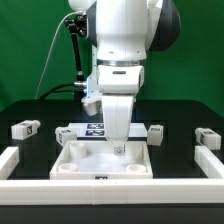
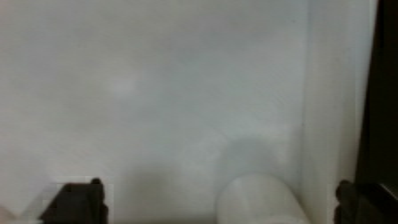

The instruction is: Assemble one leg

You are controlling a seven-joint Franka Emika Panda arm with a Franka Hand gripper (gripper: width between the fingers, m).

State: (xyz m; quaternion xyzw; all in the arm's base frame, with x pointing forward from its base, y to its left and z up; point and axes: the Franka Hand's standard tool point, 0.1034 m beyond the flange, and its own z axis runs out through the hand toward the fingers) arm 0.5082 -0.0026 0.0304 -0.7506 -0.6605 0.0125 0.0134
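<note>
My gripper (image 1: 119, 146) points straight down over the large white square panel (image 1: 75, 160), close above its far right part. In the wrist view the gripper (image 2: 222, 203) is open, with its dark fingertips (image 2: 75, 202) far apart at the frame edges. The panel's white surface (image 2: 160, 90) fills that view. A blurred rounded white shape (image 2: 267, 200) lies between the jaws, nearer one finger and touching neither; I cannot tell what it is. Several legs lie on the black table: one at the far left (image 1: 25, 127), one by the marker board (image 1: 65, 133), one right of the arm (image 1: 155, 131).
The marker board (image 1: 95, 128) lies behind the panel. Another leg (image 1: 207, 136) sits at the exterior view's far right. A white raised frame (image 1: 12, 160) runs along the left, right and front of the table.
</note>
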